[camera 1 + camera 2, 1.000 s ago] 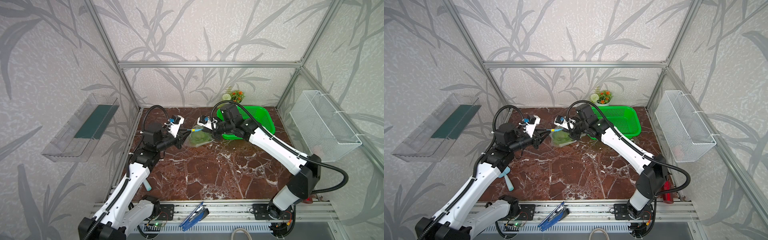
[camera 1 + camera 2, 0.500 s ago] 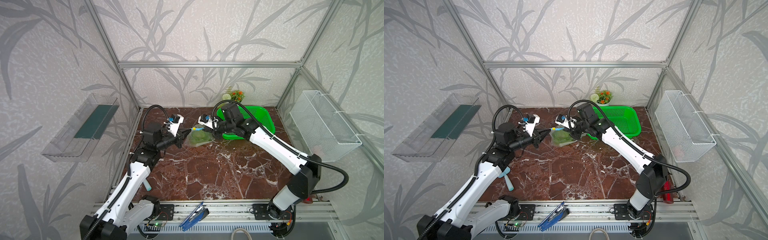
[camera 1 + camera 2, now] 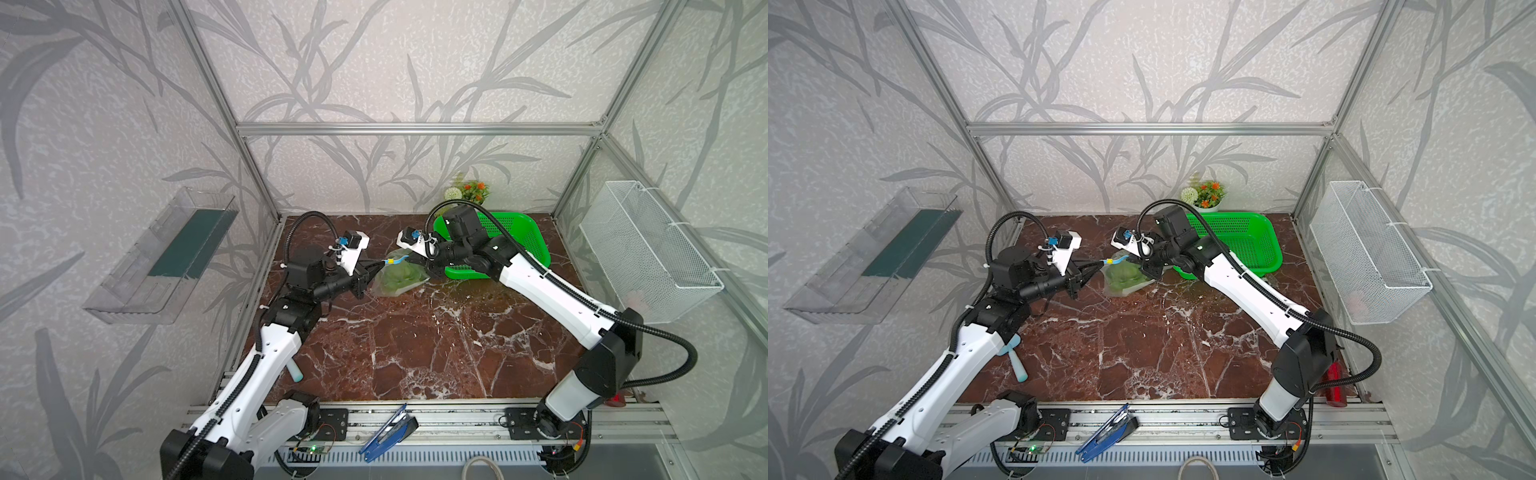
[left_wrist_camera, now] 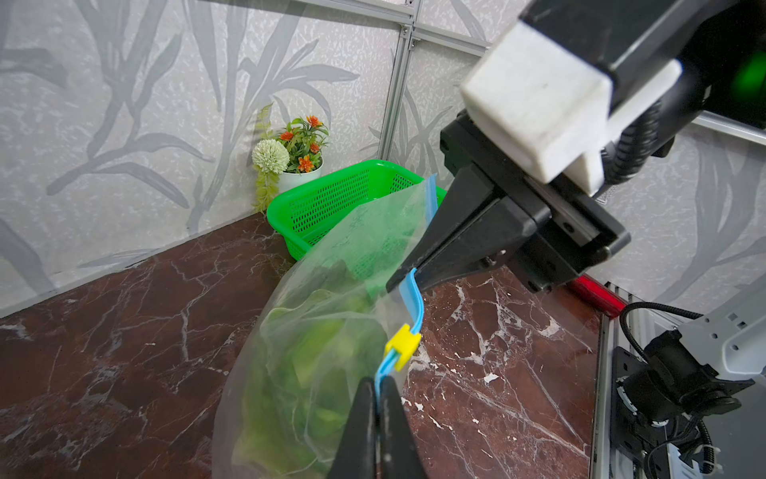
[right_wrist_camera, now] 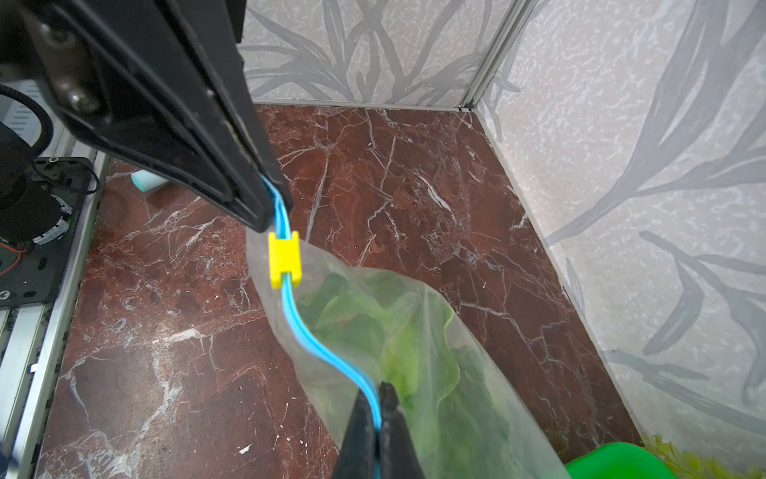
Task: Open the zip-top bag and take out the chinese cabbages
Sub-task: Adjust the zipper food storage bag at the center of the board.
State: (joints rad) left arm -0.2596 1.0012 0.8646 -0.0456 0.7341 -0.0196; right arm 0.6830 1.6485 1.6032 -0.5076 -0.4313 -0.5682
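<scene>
Remote session, rear of the table [image 3: 415, 340]: I am holding the bag [image 3: 417, 279] between both arms, just beside the green basket [image 3: 519, 237]. The left gripper [image 4: 377, 385] is pinching one end of the bag's blue strip [image 4: 416, 298], jaws pressed together on it. The right gripper [image 5: 377, 398] is clamping the same strip farther along, jaws likewise closed on it. The yellow slider [image 5: 284, 259] is sitting on the strip between the two grips, just beside the left tips. The pouch is hanging below the strip. Whether its bottom is touching the marble, I cannot tell. The cabbages [image 3: 395, 280] are lying inside, green leaves pressing against the clear plastic.
</scene>
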